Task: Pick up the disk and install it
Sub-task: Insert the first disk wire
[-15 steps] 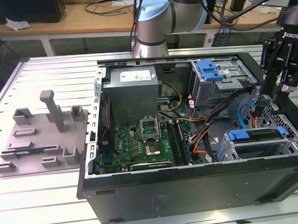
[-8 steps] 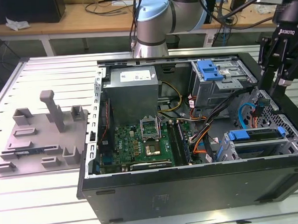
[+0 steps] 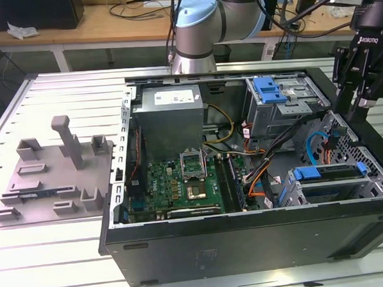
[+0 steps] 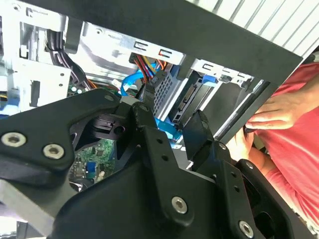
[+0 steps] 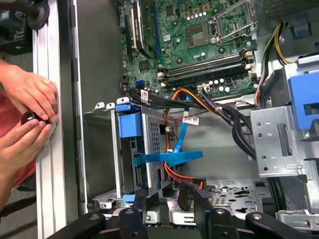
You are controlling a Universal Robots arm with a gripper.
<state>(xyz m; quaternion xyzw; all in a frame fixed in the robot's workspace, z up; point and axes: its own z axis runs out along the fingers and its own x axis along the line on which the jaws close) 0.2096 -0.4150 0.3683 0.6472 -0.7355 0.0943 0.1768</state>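
The disk (image 3: 321, 172) is a flat grey slab with a blue plastic front. It sits inside the lower drive cage (image 3: 290, 193) at the exterior view's right of the open computer case (image 3: 216, 245). It is seen edge-on, with its blue end toward the motherboard (image 3: 181, 182). In the first wrist view the blue front (image 5: 130, 124) stands between the cage's metal walls.

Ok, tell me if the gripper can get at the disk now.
Probably yes: the open gripper points at the disk from close by, and its blue front is bare. The blue cable crossing the cage might snag it.
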